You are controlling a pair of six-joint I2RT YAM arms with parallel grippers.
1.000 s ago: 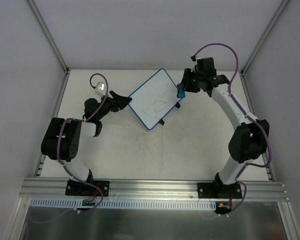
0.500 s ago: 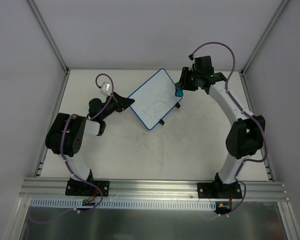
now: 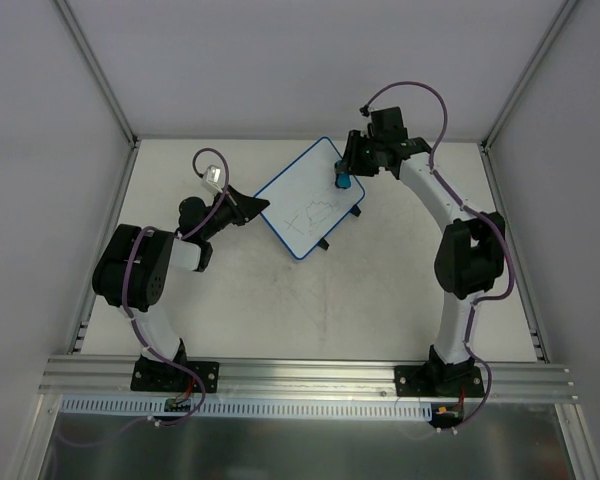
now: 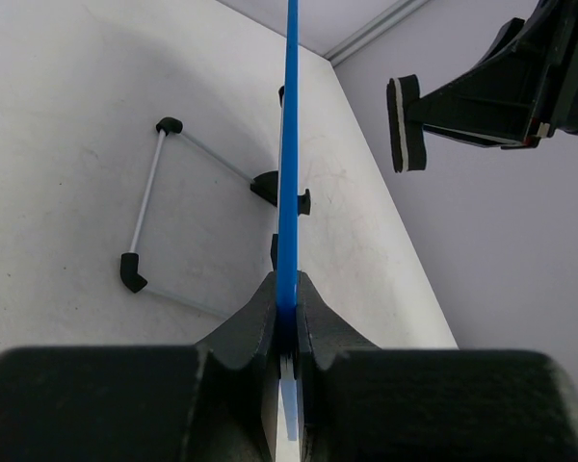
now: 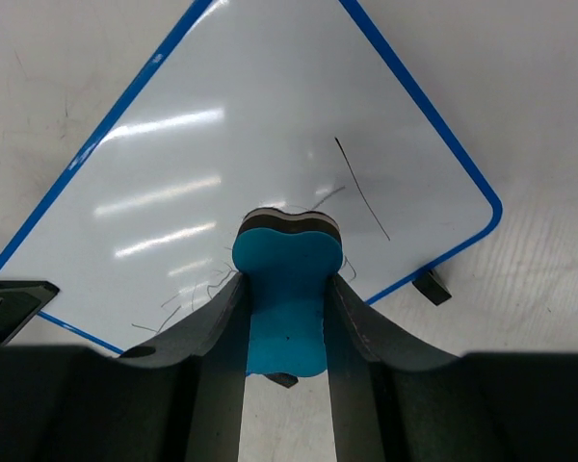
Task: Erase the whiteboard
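Note:
The whiteboard lies tilted like a diamond at the back of the table, white with a blue rim and thin pen lines. My left gripper is shut on its left corner; the left wrist view shows the blue rim edge-on, pinched between the jaws of the left gripper. My right gripper is shut on a blue bone-shaped eraser, held over the board's upper right part. In the right wrist view the whiteboard and pen lines show beyond the eraser.
Two small black tabs stick out from the board's lower right edge. A wire stand with black feet shows under the board in the left wrist view. Metal frame rails and grey walls close in the table's sides.
My left gripper has closed on the whiteboard's corner. My right arm has carried the eraser leftward, from beside the board's right edge to over its surface.

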